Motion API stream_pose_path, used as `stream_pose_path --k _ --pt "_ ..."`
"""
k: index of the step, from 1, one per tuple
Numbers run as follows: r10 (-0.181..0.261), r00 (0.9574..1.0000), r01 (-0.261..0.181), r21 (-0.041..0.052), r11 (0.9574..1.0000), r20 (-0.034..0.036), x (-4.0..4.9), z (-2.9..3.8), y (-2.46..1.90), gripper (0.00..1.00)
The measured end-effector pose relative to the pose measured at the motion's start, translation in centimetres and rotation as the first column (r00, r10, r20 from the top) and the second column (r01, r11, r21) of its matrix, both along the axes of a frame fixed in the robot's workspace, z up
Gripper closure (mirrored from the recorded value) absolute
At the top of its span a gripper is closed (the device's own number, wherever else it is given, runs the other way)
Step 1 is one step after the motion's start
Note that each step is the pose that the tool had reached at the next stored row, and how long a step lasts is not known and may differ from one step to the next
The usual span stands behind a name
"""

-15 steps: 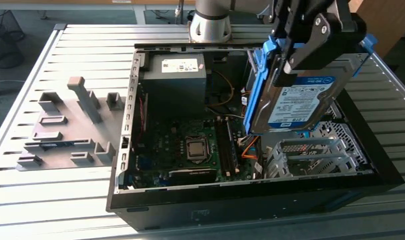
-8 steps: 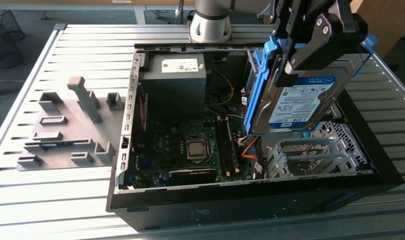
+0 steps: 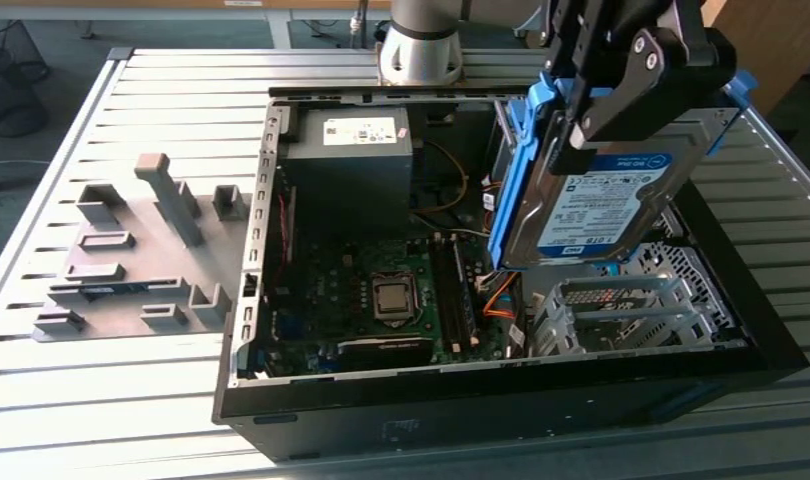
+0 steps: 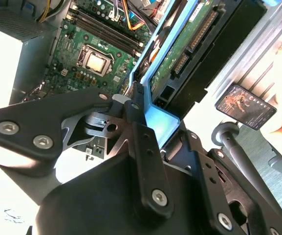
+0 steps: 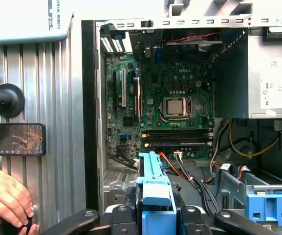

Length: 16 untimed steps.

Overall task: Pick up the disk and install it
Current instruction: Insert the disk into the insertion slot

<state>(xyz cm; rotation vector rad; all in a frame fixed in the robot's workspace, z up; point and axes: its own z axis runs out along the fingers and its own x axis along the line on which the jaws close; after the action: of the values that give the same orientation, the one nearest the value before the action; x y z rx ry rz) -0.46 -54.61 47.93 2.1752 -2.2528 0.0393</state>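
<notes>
The disk [image 3: 603,205] hangs tilted, label facing out, above the open computer case [image 3: 512,425] and over the metal drive cage [image 3: 619,310] at the exterior view's right. The end effector [image 3: 599,110] is clamped on the upper end of its blue carrier frame. The case sits on the slatted tabletop [image 3: 112,400] with its motherboard [image 3: 378,290] exposed, and in the first wrist view a person's hand [image 5: 4,196] lies beside it.

disk [image 3: 605,205] top hidden behind end effector [image 3: 603,100], computer case [image 5: 88,98] cut by edge
</notes>
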Motion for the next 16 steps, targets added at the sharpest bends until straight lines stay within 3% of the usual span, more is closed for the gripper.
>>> stream_pose_path --k 2,7,16 --pt "0.000 1.0000 0.000 -0.0002 1.0000 0.0000 0.01 0.01 -0.19 0.64" --pt "0.000 1.0000 0.000 -0.0001 1.0000 -0.0003 0.23 -0.06 -1.47 0.64" --pt "0.001 1.0000 -0.001 -0.0002 1.0000 -0.0059 3.90 -0.87 -1.58 0.64"
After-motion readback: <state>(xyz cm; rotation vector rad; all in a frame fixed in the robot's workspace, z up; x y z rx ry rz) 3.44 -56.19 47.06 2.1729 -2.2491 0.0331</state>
